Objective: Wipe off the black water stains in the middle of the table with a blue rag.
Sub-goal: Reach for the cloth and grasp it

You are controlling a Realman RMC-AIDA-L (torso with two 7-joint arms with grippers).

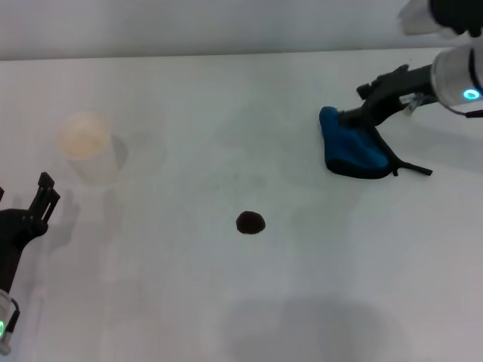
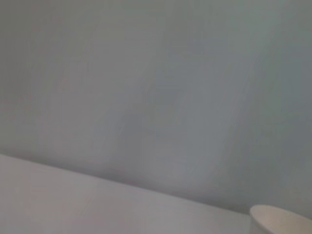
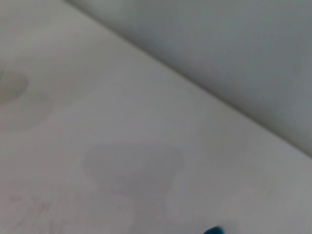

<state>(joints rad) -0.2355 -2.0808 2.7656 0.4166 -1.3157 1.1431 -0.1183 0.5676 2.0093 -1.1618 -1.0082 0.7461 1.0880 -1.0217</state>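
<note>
The black water stain [image 1: 250, 222] is a small dark roundish blot near the middle of the white table [image 1: 226, 105]. The blue rag [image 1: 351, 151] lies bunched at the right rear, well apart from the stain, its thin black strap trailing to the right. My right gripper [image 1: 349, 116] reaches in from the right and is above the rag's upper edge, not yet touching it. A sliver of the rag shows in the right wrist view [image 3: 214, 230]. My left gripper [image 1: 45, 197] is parked at the front left, open and empty.
A white paper cup [image 1: 89, 147] stands at the left, just beyond my left gripper; its rim shows in the left wrist view [image 2: 282, 218]. A pale wall runs behind the table's far edge.
</note>
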